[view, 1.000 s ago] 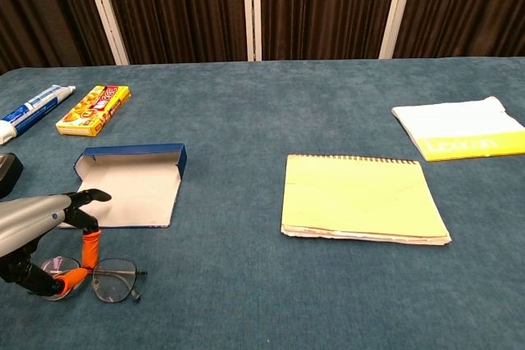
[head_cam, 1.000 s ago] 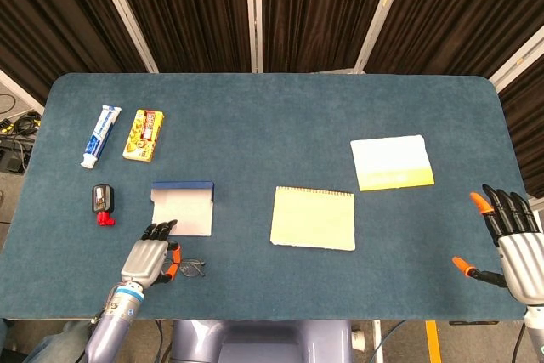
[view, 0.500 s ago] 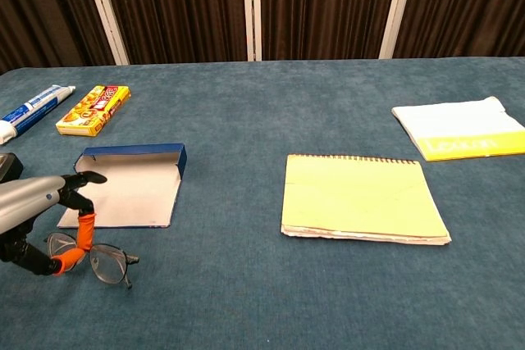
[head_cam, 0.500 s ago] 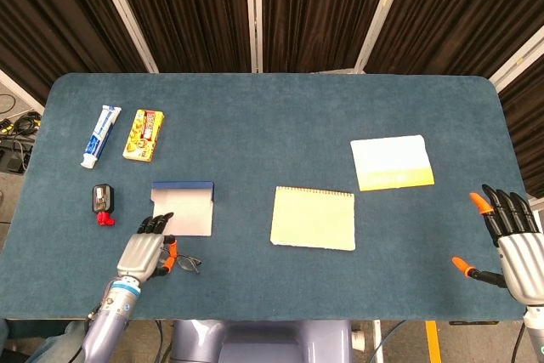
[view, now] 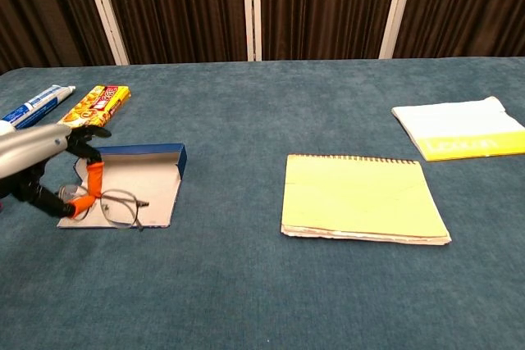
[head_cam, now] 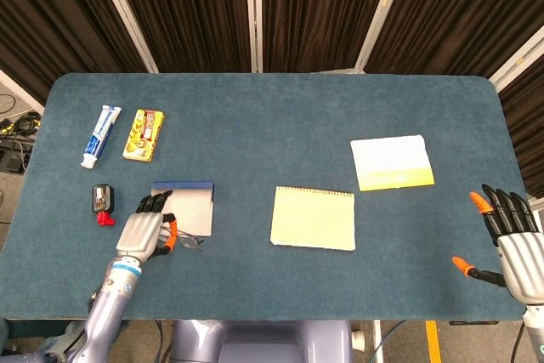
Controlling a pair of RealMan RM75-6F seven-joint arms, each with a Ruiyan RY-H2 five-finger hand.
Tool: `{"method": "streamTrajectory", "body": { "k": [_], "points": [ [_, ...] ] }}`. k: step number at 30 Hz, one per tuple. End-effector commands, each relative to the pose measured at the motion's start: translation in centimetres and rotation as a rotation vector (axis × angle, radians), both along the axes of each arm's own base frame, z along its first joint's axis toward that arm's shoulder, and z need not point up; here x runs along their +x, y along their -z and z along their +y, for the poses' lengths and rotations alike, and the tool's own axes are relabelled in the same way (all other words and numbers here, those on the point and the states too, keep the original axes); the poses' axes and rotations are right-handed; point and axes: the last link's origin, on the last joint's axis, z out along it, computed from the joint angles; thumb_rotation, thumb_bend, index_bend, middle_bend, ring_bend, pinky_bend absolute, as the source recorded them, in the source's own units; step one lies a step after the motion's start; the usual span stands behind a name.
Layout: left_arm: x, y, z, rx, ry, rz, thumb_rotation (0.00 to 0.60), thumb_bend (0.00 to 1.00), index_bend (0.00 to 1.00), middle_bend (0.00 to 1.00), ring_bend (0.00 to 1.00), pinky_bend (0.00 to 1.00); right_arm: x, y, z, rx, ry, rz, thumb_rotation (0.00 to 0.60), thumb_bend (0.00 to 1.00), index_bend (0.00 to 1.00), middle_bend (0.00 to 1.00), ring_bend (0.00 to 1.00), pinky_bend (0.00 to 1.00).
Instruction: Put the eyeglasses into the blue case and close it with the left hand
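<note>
While the left hand (view: 45, 165) pinches the thin wire-rimmed eyeglasses (view: 119, 206) in its fingers (view: 89, 188) over the open flat blue case (view: 168, 157), placing and closing remain; the right hand (head_cam: 512, 240) idles, fingers spread.

Bare worktop (head_cam: 280, 121) is left between the blue case (head_cam: 194, 210) and the yellow notepad (head_cam: 313, 218). Left of the case, the way is narrowed by a small black device (head_cam: 102, 200), a toothpaste tube (head_cam: 100, 135) and a snack box (head_cam: 144, 134).
</note>
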Motion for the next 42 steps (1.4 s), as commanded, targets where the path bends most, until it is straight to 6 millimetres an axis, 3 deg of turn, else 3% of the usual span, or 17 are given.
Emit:
{"method": "streamTrajectory", "body": {
  "k": [1,4,9,26,37,40,42],
  "points": [
    [0.5,-0.5,2.0,0.032,-0.001,0.000,0.600,0.50,0.63,0.00,0.00,0.00,0.0,0.0,0.0,0.000,0.003,0.002,0.600,0.00,0.01,0.00,0.00,0.00],
    [0.3,-1.1,4.3,0.089,0.001,-0.001,0.600,0.50,0.63,0.00,0.00,0.00,-0.1,0.1,-0.2,0.000,0.009,0.005,0.600,0.00,0.01,0.00,0.00,0.00],
    [-0.6,-0.9,5.7,0.103,0.001,-0.006,0.600,0.50,0.63,0.00,0.00,0.00,-0.2,0.1,-0.2,0.000,0.013,0.006,0.600,0.00,0.01,0.00,0.00,0.00],
    [-1.2,2.3,7.1,0.060,-0.006,-0.019,0.600,0.50,0.63,0.00,0.00,0.00,-0.5,0.2,-0.4,0.001,0.027,0.010,0.600,0.00,0.01,0.00,0.00,0.00],
    [-1.9,2.8,7.7,0.101,-0.013,-0.010,0.600,0.50,0.62,0.00,0.00,0.00,-0.5,0.2,-0.5,0.001,0.029,0.009,0.600,0.00,0.01,0.00,0.00,0.00],
    [-2.3,2.9,7.7,0.099,-0.020,-0.018,0.600,0.41,0.43,0.00,0.00,0.00,-0.5,0.2,-0.5,0.002,0.029,0.009,0.600,0.00,0.01,0.00,0.00,0.00],
    [-2.5,2.9,7.7,0.099,-0.022,-0.029,0.600,0.26,0.16,0.00,0.00,0.00,-0.5,0.3,-0.5,0.004,0.029,0.010,0.600,0.00,0.01,0.00,0.00,0.00]
  ]
}}
